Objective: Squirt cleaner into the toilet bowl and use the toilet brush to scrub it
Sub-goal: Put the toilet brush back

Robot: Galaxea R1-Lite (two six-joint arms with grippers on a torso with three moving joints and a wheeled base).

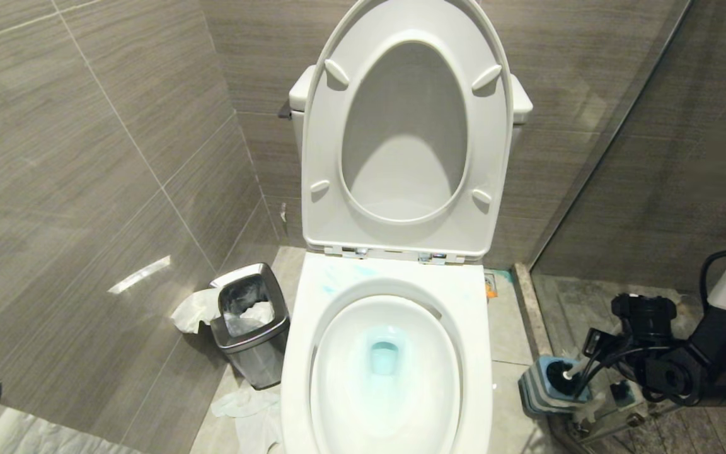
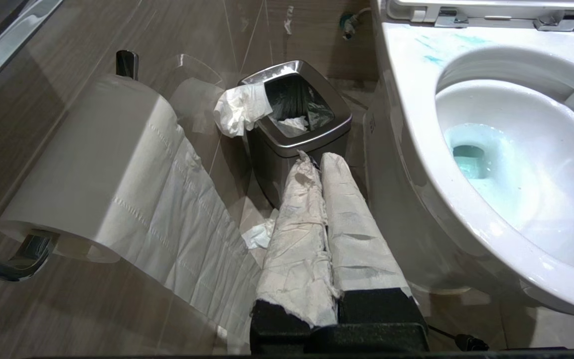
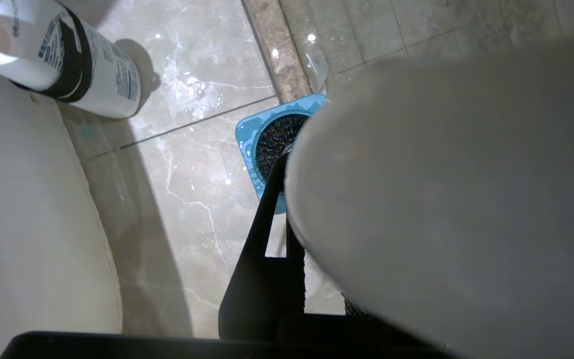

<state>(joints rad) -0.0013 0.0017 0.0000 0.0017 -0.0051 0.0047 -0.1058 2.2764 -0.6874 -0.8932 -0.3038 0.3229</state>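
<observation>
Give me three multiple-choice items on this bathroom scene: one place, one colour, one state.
1. Where does the waste bin stand?
A. On the robot's left of the toilet bowl
B. On the robot's right of it
C. On top of the tank

2. What colour is the water in the bowl?
A. Clear
B. Pale blue
C. Yellow

3. How is the toilet seat set?
A. Down on the bowl
B. Taken off and lying on the floor
C. Raised upright

Answers:
1. A, since the head view shows the bin on the floor at the bowl's left side.
2. B, since the pool at the drain is tinted pale blue.
3. C, since the seat stands up against the tank and leaves the rim bare.
</observation>
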